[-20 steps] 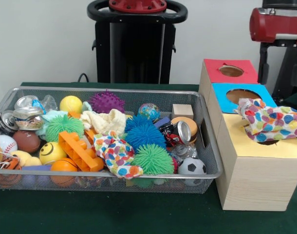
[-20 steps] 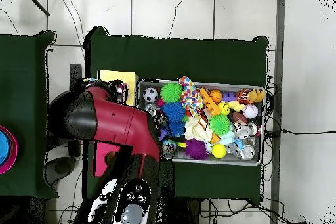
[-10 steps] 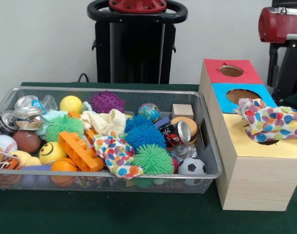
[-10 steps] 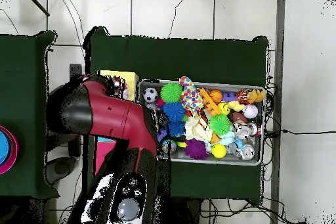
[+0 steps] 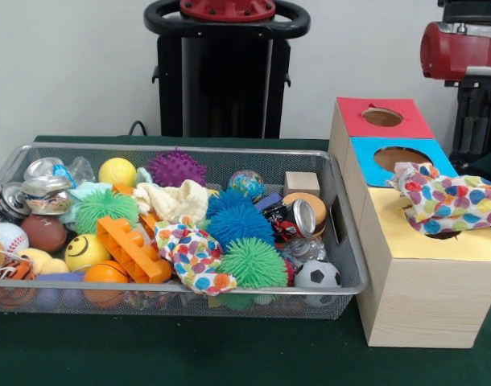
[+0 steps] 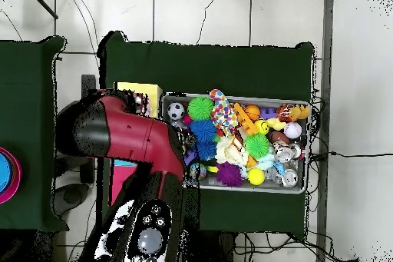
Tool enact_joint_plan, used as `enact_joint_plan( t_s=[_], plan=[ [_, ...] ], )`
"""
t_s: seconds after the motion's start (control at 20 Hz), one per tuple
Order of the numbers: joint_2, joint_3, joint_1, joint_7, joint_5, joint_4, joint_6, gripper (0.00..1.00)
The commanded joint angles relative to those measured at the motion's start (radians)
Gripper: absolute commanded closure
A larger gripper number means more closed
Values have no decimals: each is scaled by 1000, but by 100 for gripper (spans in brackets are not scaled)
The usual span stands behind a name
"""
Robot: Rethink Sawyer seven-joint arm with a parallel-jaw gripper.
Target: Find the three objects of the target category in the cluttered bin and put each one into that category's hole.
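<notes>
Clutter in the wire bin [image 5: 189,289] lies exactly as it did a second ago: nothing has been lifted or nudged. Near the front rim, a polka-dot cloth [image 5: 193,256] sits crumpled between the orange block [image 5: 131,249] and the green spiky ball [image 5: 252,263]. Further back, a cream cloth [image 5: 175,199] rests among the balls. If cloths are the target category, as the pictures suggest, these two are still to fetch.

Beside the bin, on the yellow section [image 5: 406,233] of the wooden box, a second spotted cloth [image 5: 447,201] is draped over the hole. It is bunched on top rather than dropped through, and it has not shifted either. That placement looks unfinished; it may need a push.

Behind it, the blue hole [image 5: 401,158] and the red hole [image 5: 382,117] stand open and empty.

Farthest back, only the arm [image 5: 463,50] has changed. Its red link has moved slightly sideways and sunk a little, hovering behind the box. The gripper is now mostly closed, but I cannot tell whether it holds anything.
</notes>
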Motion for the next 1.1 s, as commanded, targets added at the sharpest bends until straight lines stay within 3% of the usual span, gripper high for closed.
enact_joint_plan(
  t_s=[0.05,0.4,1.1],
  plan=[
    [30,17,-41,171,-42,43,35,100],
    [27,27,-42,188,-47,113,-14,100],
    [86,66,-51,204,-32,157,-59,100]
  ],
)
